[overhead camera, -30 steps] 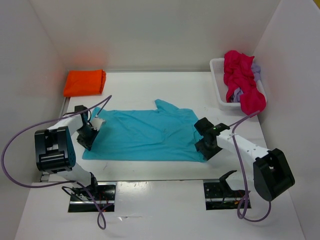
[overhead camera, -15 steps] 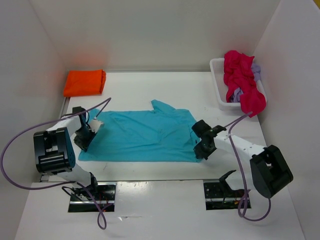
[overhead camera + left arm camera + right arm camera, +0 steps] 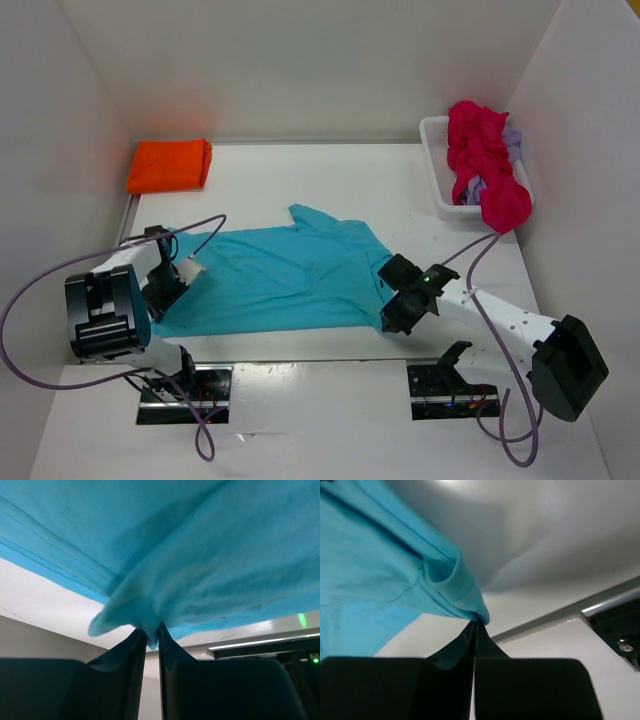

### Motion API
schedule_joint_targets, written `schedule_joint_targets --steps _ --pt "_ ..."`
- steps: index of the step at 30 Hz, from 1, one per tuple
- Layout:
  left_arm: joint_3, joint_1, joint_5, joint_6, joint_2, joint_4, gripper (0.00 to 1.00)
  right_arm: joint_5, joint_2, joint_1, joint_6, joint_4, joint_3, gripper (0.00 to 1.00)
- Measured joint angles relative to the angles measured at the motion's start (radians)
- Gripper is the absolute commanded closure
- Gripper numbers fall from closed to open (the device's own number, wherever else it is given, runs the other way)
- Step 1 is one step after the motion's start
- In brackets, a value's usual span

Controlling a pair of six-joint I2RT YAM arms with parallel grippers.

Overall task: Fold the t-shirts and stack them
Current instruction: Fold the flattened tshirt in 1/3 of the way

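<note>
blue shirt (image 3: pixel 285 275): soft, floppy, hold its edges | left gripper (image 3: pixel 152 631) pinches left edge | right gripper (image 3: pixel 475 625) pinches near right corner

1. The left arm sits folded low at the left, its left gripper (image 3: pixel 152 636) nipping the turquoise t-shirt (image 3: pixel 280 280), jaws almost together.
2. The right arm stretches leftward, its right gripper (image 3: pixel 474 627) clamped tight on the same shirt.

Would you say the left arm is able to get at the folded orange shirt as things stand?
Probably not yet: the way to the orange shirt looks free, but the left gripper is shut on the turquoise shirt and must release it.
</note>
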Motion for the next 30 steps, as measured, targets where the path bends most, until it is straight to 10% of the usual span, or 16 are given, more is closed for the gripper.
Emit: schedule_joint_targets --steps 6,11,16,20,23,24,30 --pt "-0.063 0.000 -0.036 0.026 -0.025 -0.013 0.70 -0.061 -0.077 0.036 0.061 -0.056 -0.060 0.90" --pt "-0.077 0.000 -0.048 0.026 -0.025 -0.013 0.67 -0.059 -0.126 0.037 0.103 -0.073 -0.061 0.29" --pt "-0.077 0.000 -0.057 0.026 -0.025 -0.013 0.67 -0.054 -0.148 0.039 0.135 -0.072 -0.061 0.24" --pt "-0.077 0.000 -0.063 0.026 -0.025 -0.009 0.67 -0.051 -0.098 0.039 0.150 -0.070 -0.061 0.29" --pt "-0.084 0.000 -0.070 0.026 -0.025 0.009 0.67 -0.044 0.006 0.038 0.138 -0.056 -0.061 0.69" --pt "-0.088 0.000 -0.073 0.026 -0.025 0.014 0.67 -0.041 0.041 0.038 0.133 -0.050 -0.060 0.99" --pt "-0.102 0.008 -0.098 0.042 -0.025 0.033 0.67 -0.003 0.119 0.032 0.115 -0.042 -0.021 1.00"
